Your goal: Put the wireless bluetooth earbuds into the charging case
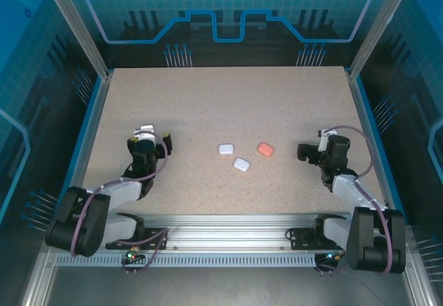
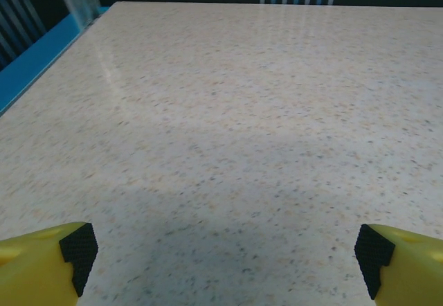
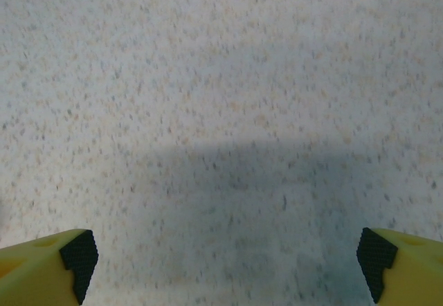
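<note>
Three small closed charging cases lie near the middle of the table: a white case (image 1: 225, 149), a second white case (image 1: 241, 164) just in front of it, and a salmon-pink case (image 1: 265, 149) to their right. The earbuds are out of view. My left gripper (image 1: 148, 136) hovers well left of the cases; its yellow, black-padded fingers (image 2: 77, 249) stand wide apart over bare tabletop, so the left gripper (image 2: 225, 257) is open and holds nothing. My right gripper (image 1: 316, 145) sits to the right of the pink case. In its wrist view the right gripper (image 3: 227, 257) is open over bare table.
The speckled beige tabletop (image 1: 228, 105) is bounded by blue side rails (image 1: 88, 122) and upright aluminium posts (image 1: 76, 25) at the back corners. The arms' bases stand on the metal rail (image 1: 221, 240) at the near edge.
</note>
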`<action>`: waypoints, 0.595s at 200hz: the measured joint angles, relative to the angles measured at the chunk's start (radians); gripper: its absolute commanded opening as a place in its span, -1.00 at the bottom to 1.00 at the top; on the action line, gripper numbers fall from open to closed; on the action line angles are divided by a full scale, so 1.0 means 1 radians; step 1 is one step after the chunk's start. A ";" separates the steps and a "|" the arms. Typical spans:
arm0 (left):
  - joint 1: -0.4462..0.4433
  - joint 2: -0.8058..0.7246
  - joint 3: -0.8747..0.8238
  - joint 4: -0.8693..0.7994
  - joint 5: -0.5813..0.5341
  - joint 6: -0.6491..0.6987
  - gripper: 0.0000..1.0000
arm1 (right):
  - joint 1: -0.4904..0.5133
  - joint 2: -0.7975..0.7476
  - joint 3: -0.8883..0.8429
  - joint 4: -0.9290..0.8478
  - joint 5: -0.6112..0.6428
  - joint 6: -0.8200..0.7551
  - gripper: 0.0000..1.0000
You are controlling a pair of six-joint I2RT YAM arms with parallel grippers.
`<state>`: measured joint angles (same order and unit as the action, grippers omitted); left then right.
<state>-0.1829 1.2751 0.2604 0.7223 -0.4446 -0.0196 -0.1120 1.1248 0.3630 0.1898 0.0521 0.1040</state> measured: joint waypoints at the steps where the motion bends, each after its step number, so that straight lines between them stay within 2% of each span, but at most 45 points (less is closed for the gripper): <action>1: 0.000 0.005 0.000 0.007 0.005 0.004 0.97 | 0.001 0.002 -0.001 0.005 0.000 -0.001 1.00; 45: 0.011 0.131 0.002 0.164 0.107 0.082 0.98 | 0.104 0.109 -0.008 0.292 0.019 -0.076 1.00; 75: 0.024 0.188 0.002 0.244 0.138 0.106 0.98 | 0.124 0.150 -0.004 0.343 0.016 -0.110 1.00; 119: 0.066 0.201 0.018 0.260 0.187 0.100 0.97 | 0.128 0.152 -0.010 0.440 -0.016 -0.123 1.00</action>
<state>-0.1165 1.4765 0.2779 0.9821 -0.2577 0.0803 0.0162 1.2766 0.3527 0.6300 0.0360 -0.0193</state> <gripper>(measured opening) 0.987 0.999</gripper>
